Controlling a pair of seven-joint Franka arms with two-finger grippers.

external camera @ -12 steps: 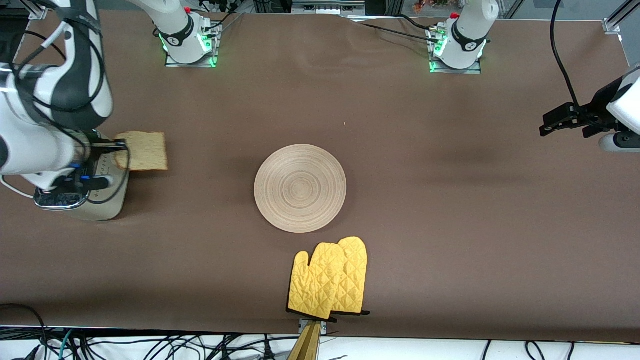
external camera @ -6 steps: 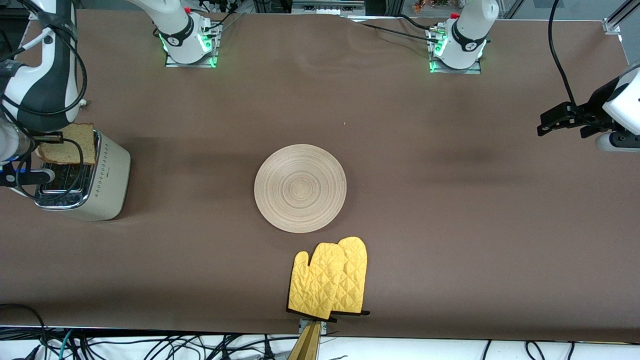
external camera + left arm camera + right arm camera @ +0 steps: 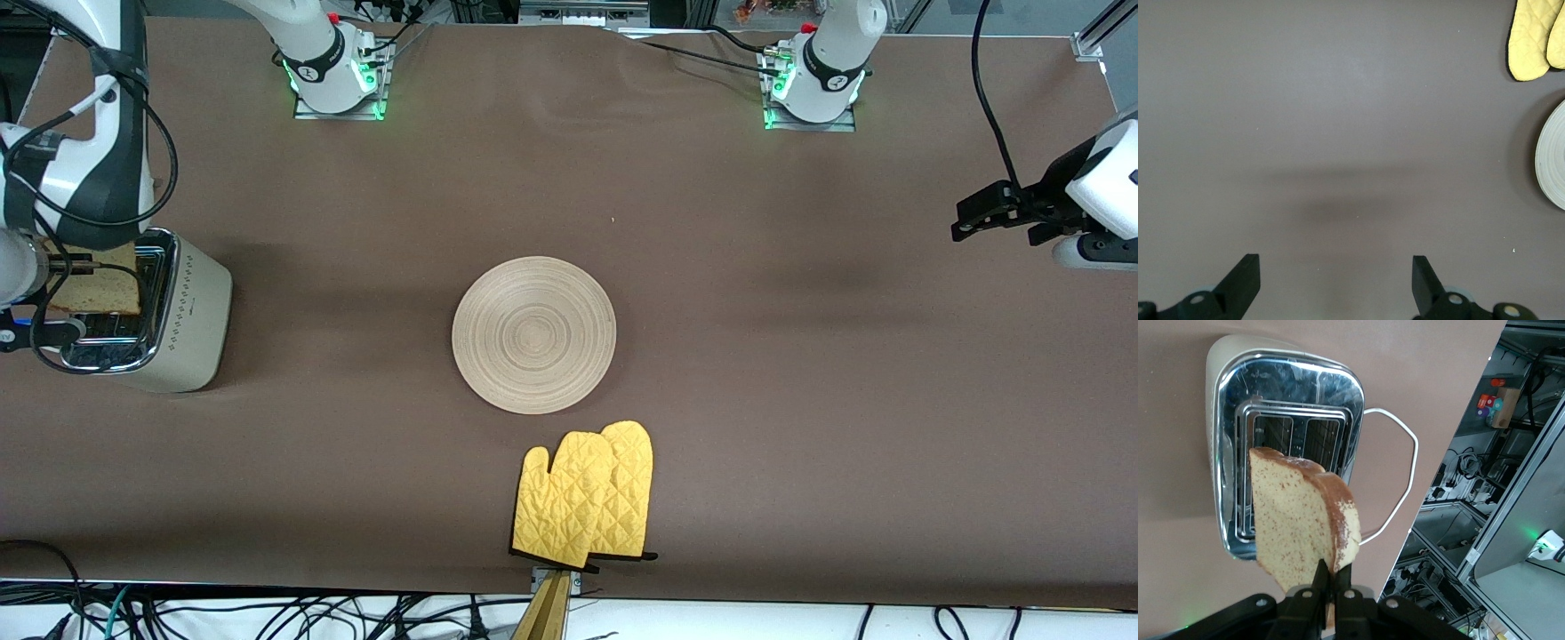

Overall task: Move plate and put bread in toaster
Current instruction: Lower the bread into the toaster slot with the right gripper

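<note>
The cream toaster [image 3: 191, 311] with a chrome top [image 3: 1288, 387] stands at the right arm's end of the table. My right gripper [image 3: 62, 264] hangs over its slots [image 3: 1305, 437], shut on the upper edge of the speckled bread [image 3: 93, 289]. The slice [image 3: 1295, 527] hangs tilted just above the slots, pinched between the right gripper's fingers [image 3: 1333, 577]. The round light-wood plate [image 3: 533, 335] lies bare at the table's middle; its rim [image 3: 1551, 167] shows in the left wrist view. My left gripper [image 3: 978, 218] waits open and holding nothing [image 3: 1335, 273] above the cloth at the left arm's end.
A pair of yellow oven mitts [image 3: 587, 498] lies nearer to the front camera than the plate, at the table's edge, and also shows as yellow mitts [image 3: 1535, 37] in the left wrist view. A white cord [image 3: 1405, 473] loops out beside the toaster. Brown cloth [image 3: 800, 400] covers the table.
My right arm has carried the bread from beside the toaster to over its slots. The left arm has barely shifted. The plate has not moved.
</note>
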